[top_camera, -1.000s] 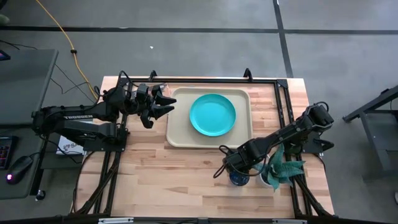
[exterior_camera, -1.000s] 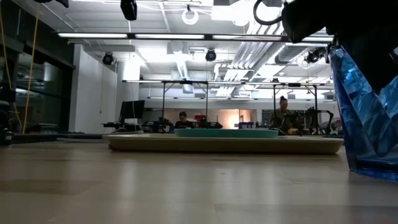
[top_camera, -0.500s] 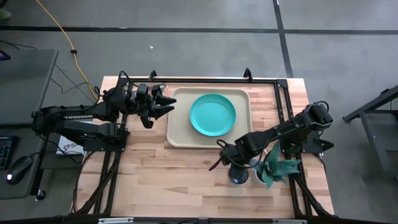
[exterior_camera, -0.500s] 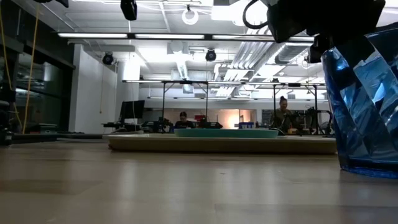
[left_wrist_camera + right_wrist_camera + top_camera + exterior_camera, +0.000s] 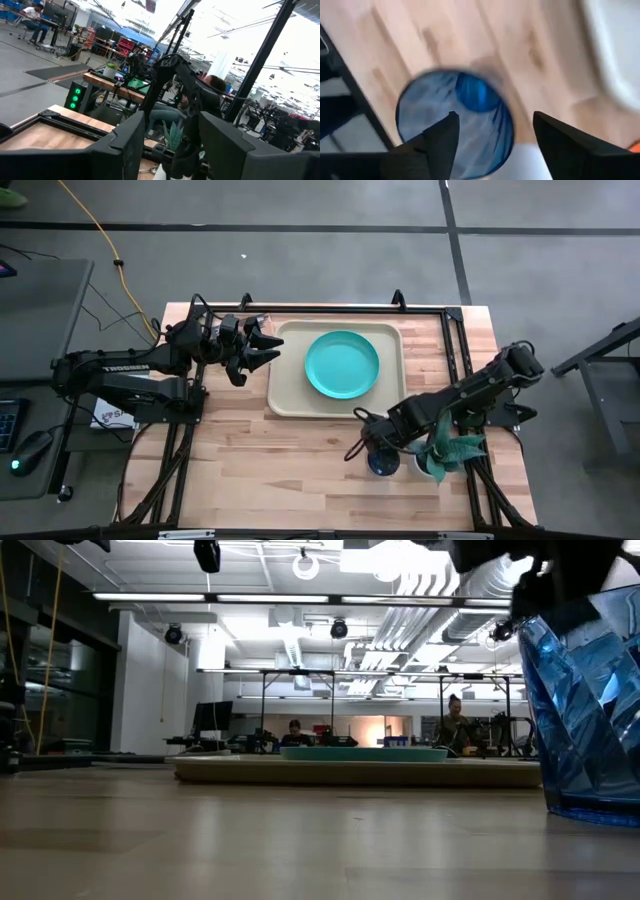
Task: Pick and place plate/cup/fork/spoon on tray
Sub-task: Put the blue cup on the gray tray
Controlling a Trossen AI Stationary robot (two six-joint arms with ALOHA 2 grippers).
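The dark-blue cup (image 5: 382, 467) stands upright on its base on the table near the front right; it also shows in the low view (image 5: 590, 710). My right gripper (image 5: 378, 448) is open just above it. In the right wrist view (image 5: 495, 116), one finger is over the cup's mouth (image 5: 455, 125) and the other is outside its rim. The turquoise plate (image 5: 342, 364) lies on the beige tray (image 5: 285, 395). My left gripper (image 5: 275, 346) is open and empty at the tray's left edge. The fork does not show. My right gripper comes at the cup from above, pointing down. One finger (image 5: 437, 145) stands over the open mouth and the other finger (image 5: 565, 145) outside the rim. I cannot tell whether either finger touches the cup. The cup's base stays on the table.
A white pot with a teal leafy plant (image 5: 445, 452) stands right beside the cup, on its right. An orange bit (image 5: 636, 146) shows at the edge of the right wrist view. Black frame rails run along the table's far and right edges.
The cup has slid a little toward the table's left and stays upright on the table. My right gripper has risen slightly: in the low view it covered the cup's top before, and now the rim shows below it.
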